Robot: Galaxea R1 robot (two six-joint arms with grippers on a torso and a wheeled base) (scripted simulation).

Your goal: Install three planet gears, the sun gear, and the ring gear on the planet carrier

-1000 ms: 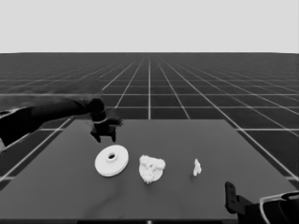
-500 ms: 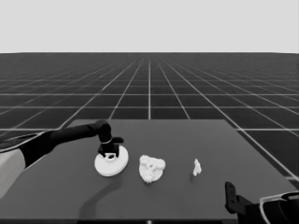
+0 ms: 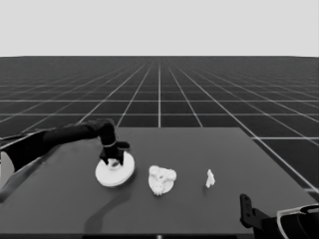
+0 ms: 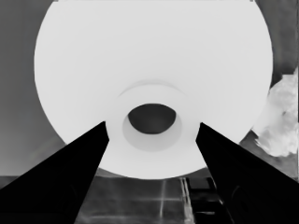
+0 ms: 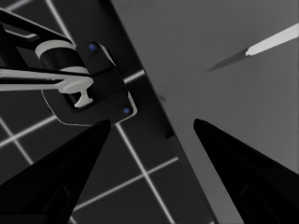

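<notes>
Since the frame a second ago, the left gripper (image 3: pixel 114 160) has been brought down from above the table's far left onto the larger round part (image 3: pixel 115 169), the ring gear, which has shifted slightly left.

From the head camera, the left arm is seen reaching in from the left edge, its gripper set over the middle of the ring gear. Just to the right of that part lies the smaller round part (image 3: pixel 162 179), the planet carrier, with gears clustered on it; single gears cannot be told apart. Farther right, well apart, a thin white piece (image 3: pixel 210 178) stands on the table (image 3: pixel 199 149). The right arm is parked at the lower right corner.

Through the left wrist camera, the ring gear (image 4: pixel 149 65) is shown with its raised hub and centre hole between the fingers (image 4: pixel 79 172), which are spread wide to either side and grip nothing. The carrier (image 4: pixel 280 121) is seen at the edge.

Through the right wrist camera, the right gripper (image 5: pixel 152 128) is shown spread and empty over the table's corner.
</notes>
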